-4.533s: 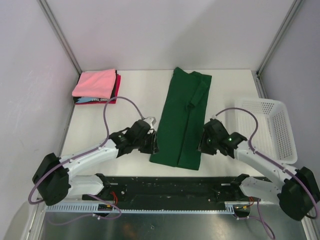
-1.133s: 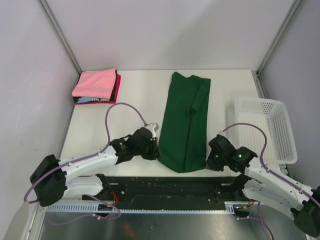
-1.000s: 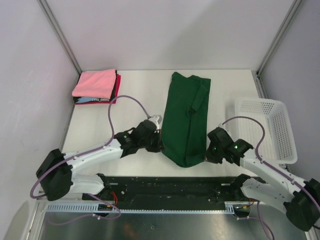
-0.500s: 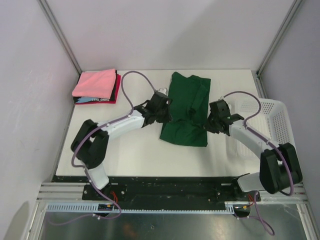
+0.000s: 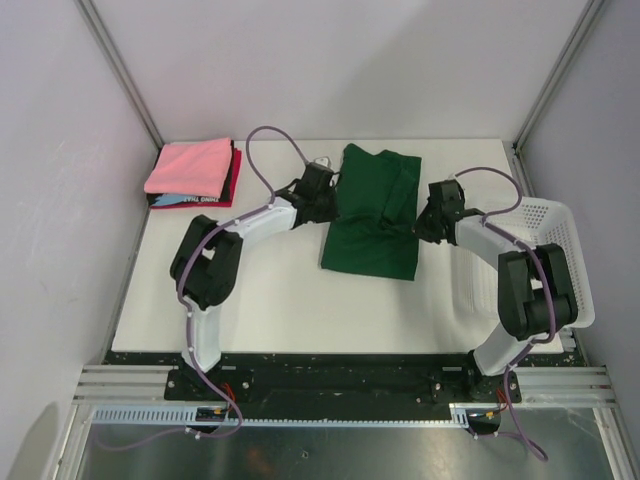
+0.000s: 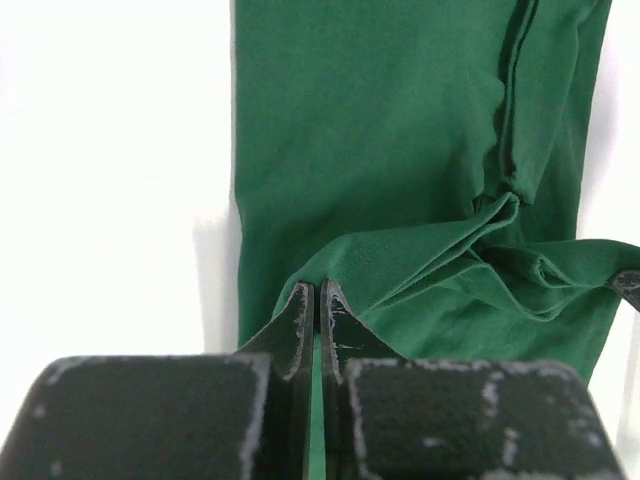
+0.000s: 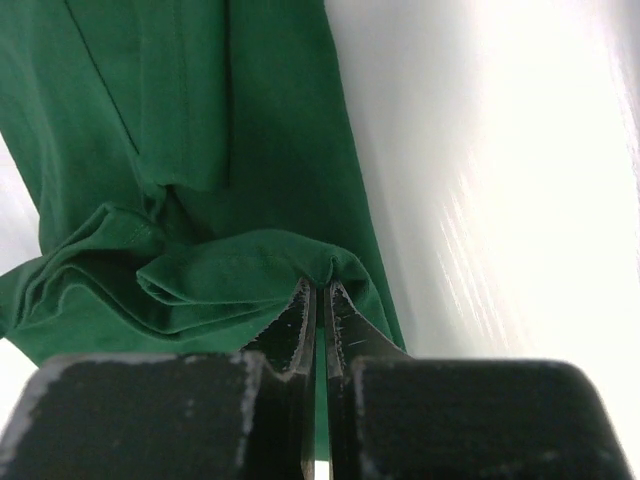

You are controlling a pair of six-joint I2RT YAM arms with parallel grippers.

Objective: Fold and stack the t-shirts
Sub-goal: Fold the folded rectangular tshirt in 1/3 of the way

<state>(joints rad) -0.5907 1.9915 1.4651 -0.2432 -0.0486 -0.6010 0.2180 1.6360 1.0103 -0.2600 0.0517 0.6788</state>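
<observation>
1. Both grippers are reaching slightly farther up the table (image 5: 260, 290) than half a second ago. They are carrying the near hem of the dark green t-shirt (image 5: 372, 235) up over the rest of the garment. As a result the shirt is lying shorter, in the upper middle of the overhead frame.
2. At the shirt's left edge, the left gripper (image 5: 322, 197) is holding its fingers pressed together on a fold of green cloth. In the left wrist view the pinched edge is rising from the fingertips at lower centre. The rest of the shirt is spreading toward the top and right of that frame.
3. At the shirt's right edge, the right gripper (image 5: 430, 216) is likewise clamping a fold of the green fabric. In the right wrist view the cloth is bunching in soft folds just left of the tips, and flatter cloth is filling the upper left.
4. Between the two grippers, the carried layer is lying creased across the flat layer beneath it.
5. Well apart from both grippers, the folded stack of t-shirts (image 5: 190, 168) is sitting in the upper left of the overhead frame. Pink is on top, with black and red layers showing beneath.
6. At the right edge of the overhead frame, the white mesh basket (image 5: 565, 270) is sitting on the table.
</observation>
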